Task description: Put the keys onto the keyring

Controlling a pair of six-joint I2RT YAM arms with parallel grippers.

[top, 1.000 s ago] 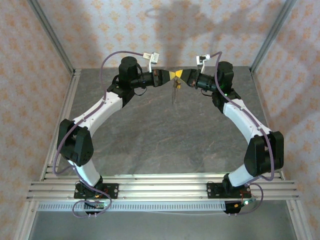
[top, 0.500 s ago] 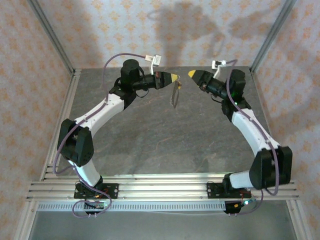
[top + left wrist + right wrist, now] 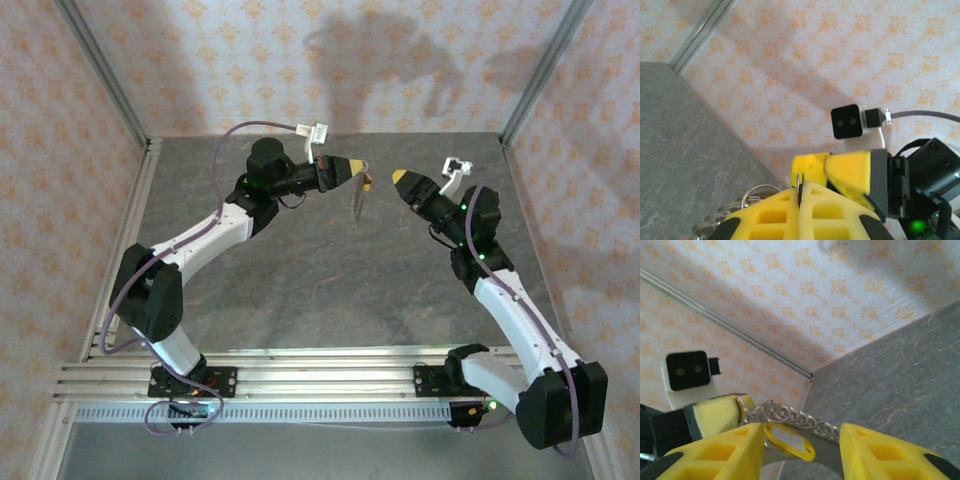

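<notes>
The grey surface [image 3: 320,300] stretches away from the arm bases, and the work goes on raised above its far half, where the two arms reach toward each other. The right claw [image 3: 399,177] stands a little apart from the load, its jaws partly spread and nothing pinched between them. Its own camera looks through the gap at the key [image 3: 786,440], whose yellow head hangs beyond the yellow fingers [image 3: 715,452] rather than in them. Just past it, the left claw [image 3: 800,192] is squeezed tight on the keyring [image 3: 800,417]. A thin metal loop is nipped edge-on at the very tips, with small dull links and rings trailing off to one side. In the top view the keyring dangles below the left claw's tip, clear of the surface, with the key's yellow head just beside that tip. Judged from this, threading this key looks done or very nearly done, since key and ring hang together from the left claw alone and the right claw bears none of it. Whether the key's hole truly sits on the ring, or is merely caught among the links, is too small to tell. How many keys the bunch already carries cannot be made out either. What seems left is to confirm the key is seated, add any others, and bring the bunch down to the surface. Beyond the claws rises the patterned wall [image 3: 300,70].
</notes>
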